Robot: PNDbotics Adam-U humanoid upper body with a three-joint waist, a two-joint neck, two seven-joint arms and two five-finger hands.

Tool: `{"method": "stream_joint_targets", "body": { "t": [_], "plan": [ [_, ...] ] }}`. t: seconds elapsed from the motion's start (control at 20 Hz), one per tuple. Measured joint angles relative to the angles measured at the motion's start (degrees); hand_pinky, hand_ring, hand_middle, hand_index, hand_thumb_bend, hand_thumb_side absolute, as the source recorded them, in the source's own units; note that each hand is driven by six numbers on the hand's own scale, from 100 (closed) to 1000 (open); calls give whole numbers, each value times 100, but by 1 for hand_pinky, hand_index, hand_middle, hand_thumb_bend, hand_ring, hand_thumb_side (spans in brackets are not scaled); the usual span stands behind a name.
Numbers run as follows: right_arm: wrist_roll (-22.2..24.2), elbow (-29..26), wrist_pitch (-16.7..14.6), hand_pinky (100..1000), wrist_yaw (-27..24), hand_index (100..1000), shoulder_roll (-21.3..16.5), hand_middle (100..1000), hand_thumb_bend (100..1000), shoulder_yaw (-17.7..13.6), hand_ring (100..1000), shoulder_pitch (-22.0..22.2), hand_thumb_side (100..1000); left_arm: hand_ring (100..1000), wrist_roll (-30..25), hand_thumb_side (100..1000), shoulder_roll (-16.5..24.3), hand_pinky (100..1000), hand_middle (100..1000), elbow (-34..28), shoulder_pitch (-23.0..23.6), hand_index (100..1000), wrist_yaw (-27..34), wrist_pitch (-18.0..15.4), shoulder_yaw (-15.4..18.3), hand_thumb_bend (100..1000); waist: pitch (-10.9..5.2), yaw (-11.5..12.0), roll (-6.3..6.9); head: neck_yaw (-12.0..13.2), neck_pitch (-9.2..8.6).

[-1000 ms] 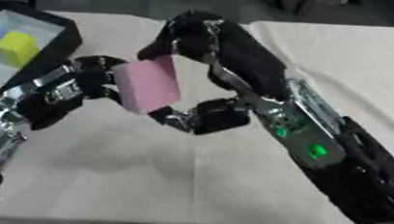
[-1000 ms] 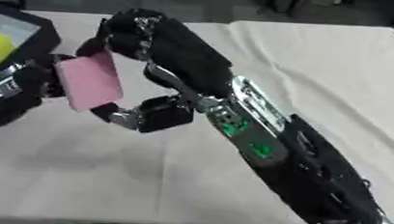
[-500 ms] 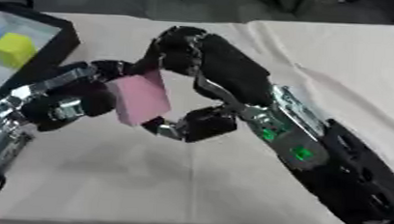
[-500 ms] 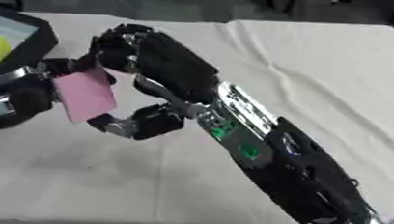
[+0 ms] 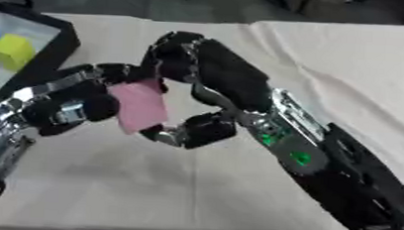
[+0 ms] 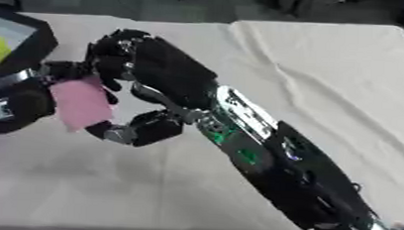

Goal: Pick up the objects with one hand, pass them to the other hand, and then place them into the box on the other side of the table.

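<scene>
pink block (image 5: 140, 105) is up off the table, long axis near vertical, caught between both hands. right hand (image 5: 190, 76) curls over its top w/ thumb under the bottom edge; left hand (image 5: 76, 108) wraps its left side. box (image 5: 57, 42) w/ yellow thing (image 5: 12, 51) lies further left, so the left hand is nearer it.

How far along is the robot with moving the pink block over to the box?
Already done: a yellow block lies in the box at the table's left. In hand: the pink block is off the table between both robot hands, the right robot hand curled round it and the left robot hand closing on its other side. Left: the right releasing it, then the left putting it in the box.
</scene>
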Motion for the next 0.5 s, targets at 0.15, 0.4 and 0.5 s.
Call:
{"method": "stream_joint_targets", "body": {
  "t": [0.15,0.4,0.5],
  "plan": [
    [-4,13,-2,694,46,625,0,542,276,16,632,0,230,761,-23,610,0,702,747,1,-9,818,1,55,-53,675,0,-10,18,1,0],
    [-35,16,-4,692,138,625,0,542,272,34,630,3,226,716,-73,585,0,676,697,9,-52,782,2,139,-114,641,0,-22,28,6,0],
    [-52,19,3,692,173,625,0,543,273,37,630,9,225,675,-99,556,0,652,652,9,-60,755,1,165,-127,601,0,-26,30,9,0]
  ]
}}
